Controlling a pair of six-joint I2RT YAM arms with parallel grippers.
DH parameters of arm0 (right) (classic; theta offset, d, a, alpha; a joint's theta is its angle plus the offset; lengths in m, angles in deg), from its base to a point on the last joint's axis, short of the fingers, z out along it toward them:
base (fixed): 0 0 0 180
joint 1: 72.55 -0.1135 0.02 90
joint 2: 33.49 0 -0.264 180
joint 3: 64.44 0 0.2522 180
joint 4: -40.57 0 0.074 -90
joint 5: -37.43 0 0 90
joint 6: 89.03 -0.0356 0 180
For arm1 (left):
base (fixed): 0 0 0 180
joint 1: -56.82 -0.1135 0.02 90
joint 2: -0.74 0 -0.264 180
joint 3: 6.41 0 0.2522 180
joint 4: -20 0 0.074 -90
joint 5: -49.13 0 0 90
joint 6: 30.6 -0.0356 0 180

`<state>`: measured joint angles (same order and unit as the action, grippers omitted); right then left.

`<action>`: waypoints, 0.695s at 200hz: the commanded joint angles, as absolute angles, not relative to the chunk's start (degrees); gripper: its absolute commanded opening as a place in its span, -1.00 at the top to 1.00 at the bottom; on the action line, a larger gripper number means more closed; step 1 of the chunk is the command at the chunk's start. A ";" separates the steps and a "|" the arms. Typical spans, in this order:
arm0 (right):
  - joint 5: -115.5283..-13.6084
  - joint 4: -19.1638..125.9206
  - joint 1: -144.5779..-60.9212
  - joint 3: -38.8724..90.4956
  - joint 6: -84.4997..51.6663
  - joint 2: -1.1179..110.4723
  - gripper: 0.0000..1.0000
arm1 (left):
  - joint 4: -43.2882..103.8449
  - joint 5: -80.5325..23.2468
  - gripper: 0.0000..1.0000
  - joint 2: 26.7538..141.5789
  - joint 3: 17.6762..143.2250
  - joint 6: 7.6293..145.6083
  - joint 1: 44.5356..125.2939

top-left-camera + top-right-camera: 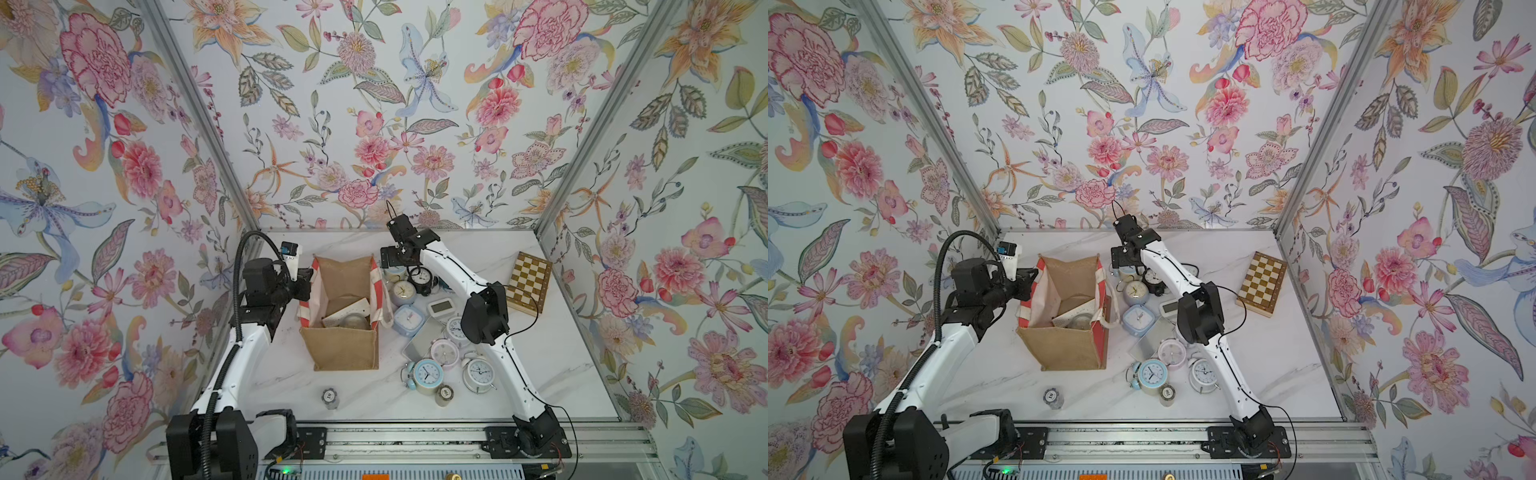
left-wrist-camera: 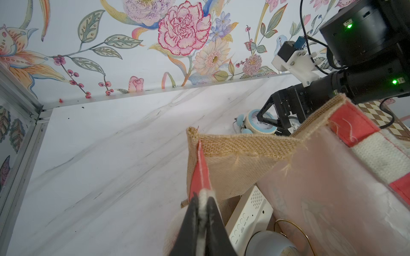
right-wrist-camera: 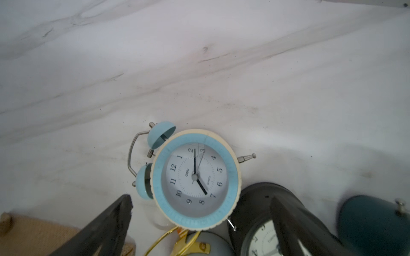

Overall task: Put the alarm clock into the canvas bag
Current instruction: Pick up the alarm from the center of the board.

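Note:
The canvas bag (image 1: pixel 340 349) (image 1: pixel 1067 345) stands upright mid-table with its mouth open. My left gripper (image 1: pixel 309 277) (image 2: pixel 203 195) is shut on the bag's striped side rim (image 2: pixel 199 168) at the far left corner. A white digital clock (image 2: pixel 250 212) and a round grey-blue clock (image 2: pixel 268 243) lie inside the bag. My right gripper (image 1: pixel 395 269) (image 3: pixel 200 199) hangs open just right of the bag's far end. It is over a light-blue twin-bell alarm clock (image 3: pixel 195 177) that lies face up, partly between the fingertips and untouched. A black alarm clock (image 3: pixel 257 206) sits under one finger.
Several more clocks crowd the table right of the bag, among them a square blue one (image 1: pixel 408 320), a white digital one (image 1: pixel 441 307) and a blue-faced round one (image 1: pixel 428 374). A chessboard (image 1: pixel 530 282) lies far right. Two small stacks of poker chips stand near the front.

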<state>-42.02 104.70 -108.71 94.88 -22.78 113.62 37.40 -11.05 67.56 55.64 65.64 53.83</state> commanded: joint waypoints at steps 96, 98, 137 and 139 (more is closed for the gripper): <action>-35.16 97.88 -108.89 96.65 -32.98 120.89 -0.99 | 35.45 -8.71 0.80 66.33 54.19 64.91 54.06; -35.23 97.89 -108.88 96.63 -33.01 121.01 -0.99 | 35.37 -8.66 0.80 66.27 54.19 64.93 54.08; -35.61 97.04 -109.21 96.58 -32.11 121.64 -1.00 | 35.35 -8.40 0.80 66.29 54.19 64.94 54.09; -35.59 97.04 -109.27 96.59 -32.09 121.66 -1.00 | 35.39 -8.43 0.80 66.23 54.19 64.94 54.09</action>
<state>-36.25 96.98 -108.86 95.64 -32.09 119.92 36.44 -9.67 67.35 55.20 65.62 53.83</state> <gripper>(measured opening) 0.997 0.099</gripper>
